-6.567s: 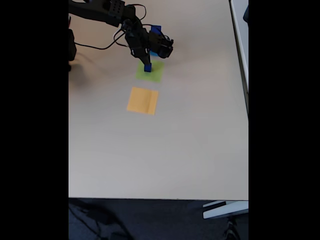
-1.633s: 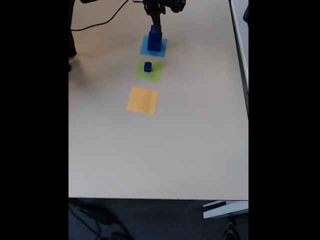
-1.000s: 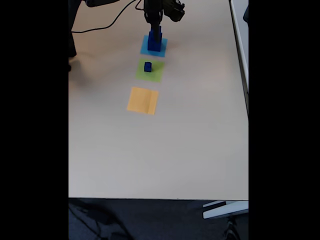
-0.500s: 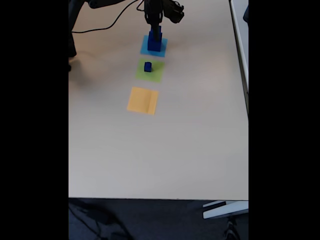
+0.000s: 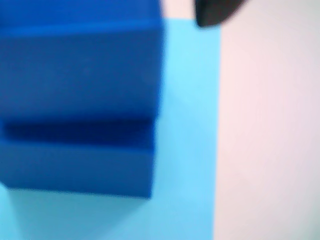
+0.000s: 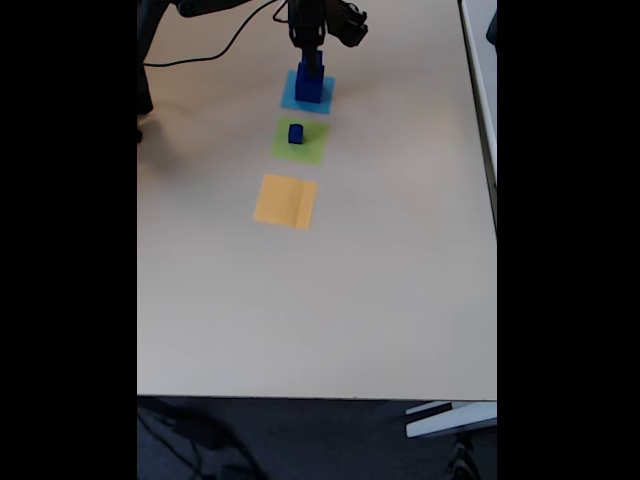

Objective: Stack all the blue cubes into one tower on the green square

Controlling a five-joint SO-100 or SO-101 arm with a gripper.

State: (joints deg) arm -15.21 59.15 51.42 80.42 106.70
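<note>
Your claw (image 6: 309, 55) sits right over the stacked blue cubes (image 6: 309, 84) on the light-blue patch (image 6: 324, 98), grip state can't be told, while one small cube (image 6: 295, 133) rests on the green square (image 6: 311, 150).

Dark blue cubes (image 6: 311, 83) — on a light-blue patch (image 6: 290, 98) and lime-green square (image 6: 312, 148), orange patch (image 6: 286, 201) empty — beige table (image 6: 320, 300).

Stacked cubes (image 6: 310, 84) on far patch (image 6: 291, 97); one cube (image 6: 295, 133) on middle patch (image 6: 311, 150).
</note>
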